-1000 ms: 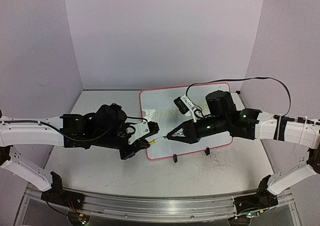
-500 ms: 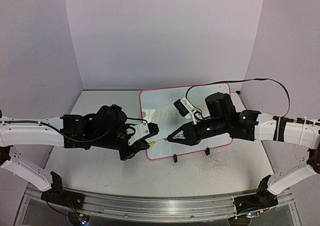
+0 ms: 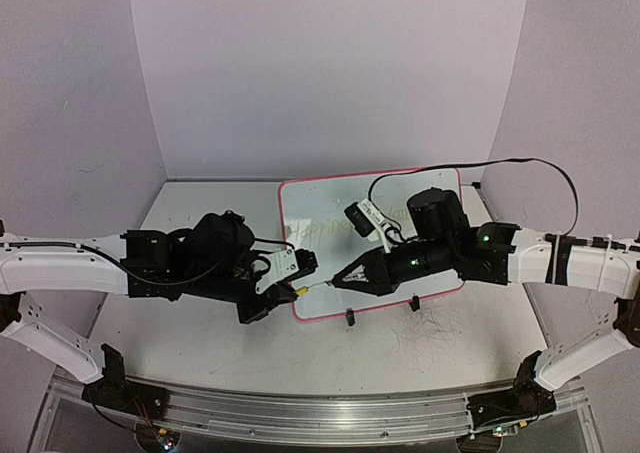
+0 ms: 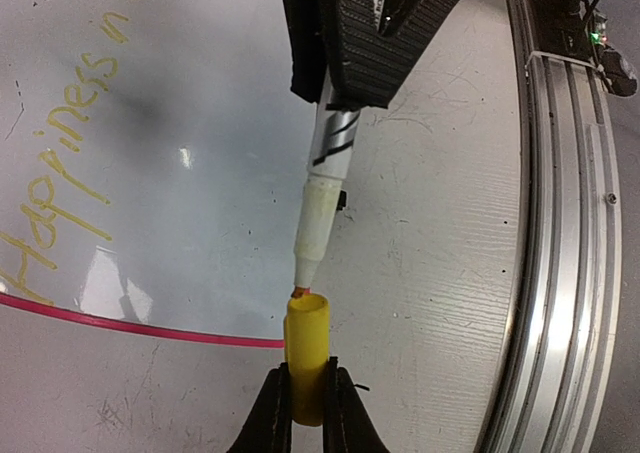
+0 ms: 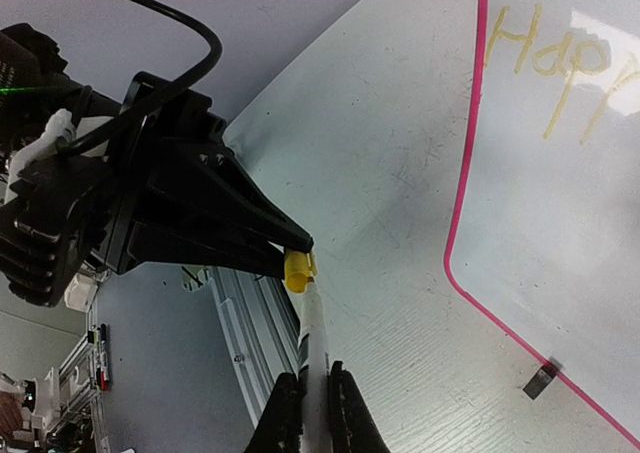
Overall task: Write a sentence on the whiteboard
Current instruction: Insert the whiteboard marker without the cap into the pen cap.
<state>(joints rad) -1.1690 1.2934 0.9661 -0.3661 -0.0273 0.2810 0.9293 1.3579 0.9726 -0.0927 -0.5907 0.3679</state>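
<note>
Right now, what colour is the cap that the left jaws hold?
Yellow. The marker cap shows best in the left wrist view, just below the marker.

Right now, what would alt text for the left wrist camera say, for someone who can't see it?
A marker, held from above by the right gripper, has its tip at the mouth of a yellow cap pinched in the left gripper. Behind them lies a pink-rimmed whiteboard with yellow writing beginning "Happiness in".
</note>
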